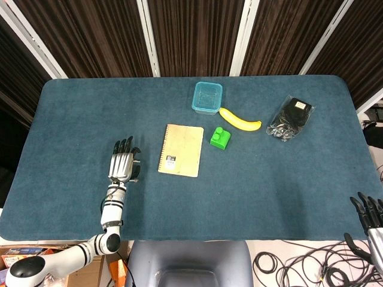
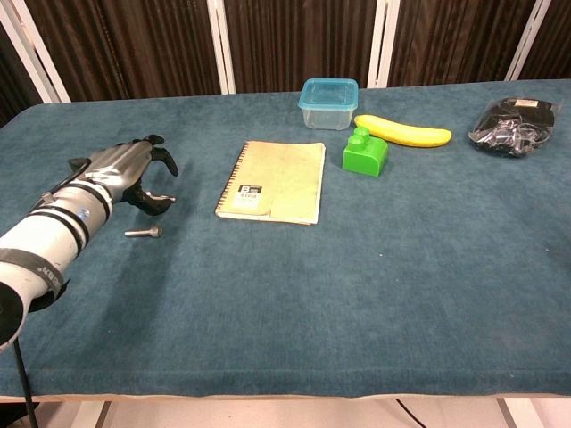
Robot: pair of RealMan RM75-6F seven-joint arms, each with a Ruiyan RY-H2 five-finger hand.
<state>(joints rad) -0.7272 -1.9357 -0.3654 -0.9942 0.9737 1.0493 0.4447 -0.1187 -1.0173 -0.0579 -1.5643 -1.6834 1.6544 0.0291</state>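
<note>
A table [image 1: 72, 119] covered in dark teal cloth is seen from above in the head view and from the front in the chest view. Near its middle a yellow spiral-bound notebook [image 1: 181, 150] is laid flat, its wire binding along the side nearer the left hand. The left hand [image 1: 122, 164] is held just above the cloth, well to the left of the notebook, palm down, with its dark fingers [image 2: 159, 152] apart and curved, and nothing is gripped in them. The right hand [image 1: 370, 222] is shown only in the head view, beyond the table's near right corner, off the cloth, with its fingers spread and nothing held. A black bundle in a clear plastic bag [image 1: 289, 117] is placed toward the far right of the table. A banana [image 1: 239, 121] is laid between that bag and a clear blue lidded container [image 1: 207, 97], one end just beside the container. A green toy brick [image 1: 220, 138] is set near the banana, between it and the notebook. A small metal bolt [image 2: 143, 232] is seen in the chest view, lying on its side on the cloth just below the left hand, apart from its fingers.
</note>
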